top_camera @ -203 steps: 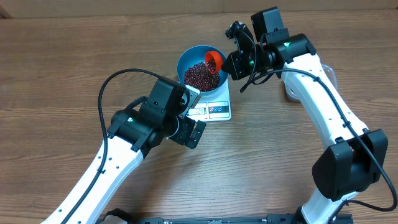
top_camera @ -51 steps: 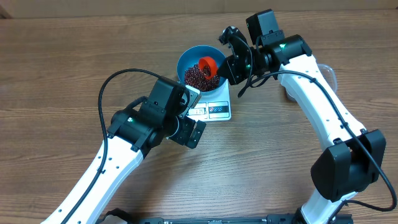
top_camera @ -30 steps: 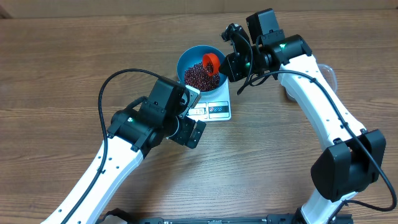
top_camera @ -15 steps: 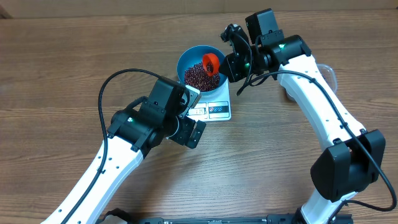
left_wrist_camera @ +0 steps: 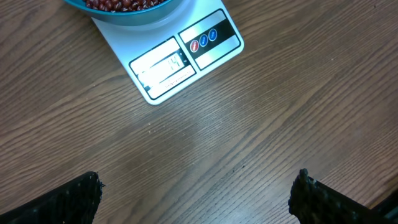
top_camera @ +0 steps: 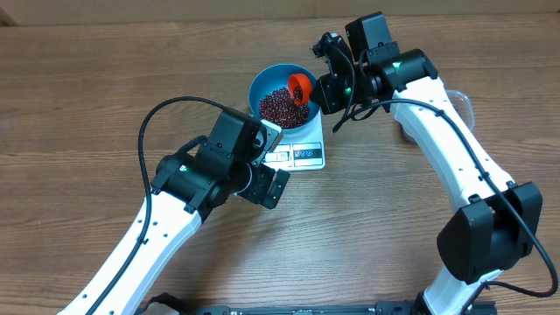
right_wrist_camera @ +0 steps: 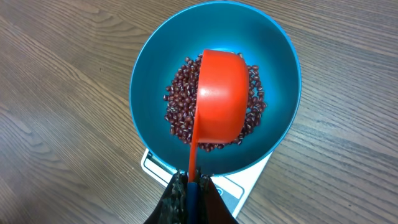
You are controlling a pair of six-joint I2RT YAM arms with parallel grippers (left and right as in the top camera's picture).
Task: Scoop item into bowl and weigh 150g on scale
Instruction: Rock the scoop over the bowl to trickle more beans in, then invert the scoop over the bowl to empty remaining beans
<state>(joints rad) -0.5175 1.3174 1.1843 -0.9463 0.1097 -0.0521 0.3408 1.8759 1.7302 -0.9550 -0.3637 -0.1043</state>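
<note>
The blue bowl (top_camera: 282, 92) (right_wrist_camera: 155, 68) stands on the white scale (top_camera: 297, 155) (left_wrist_camera: 186, 56) and holds a heap of dark red-brown beans (top_camera: 278, 107) (right_wrist_camera: 180, 106). My right gripper (right_wrist_camera: 193, 180) (top_camera: 325, 87) is shut on the handle of an orange scoop (right_wrist_camera: 219, 93) (top_camera: 301, 86), whose cup hangs tipped over the beans inside the bowl. In the left wrist view the scale's display faces me and the bowl's rim (left_wrist_camera: 124, 14) shows at the top. My left gripper (left_wrist_camera: 196, 186) (top_camera: 267, 185) stands open above bare wood in front of the scale, holding nothing.
A clear plastic tub (top_camera: 464, 105) sits at the right, mostly hidden behind my right arm. The wooden table (top_camera: 79, 96) stretches to the left and front. My left arm (top_camera: 175, 201) lies across the front left.
The orange scoop is still over the beans in the bowl. My left arm has not moved.
</note>
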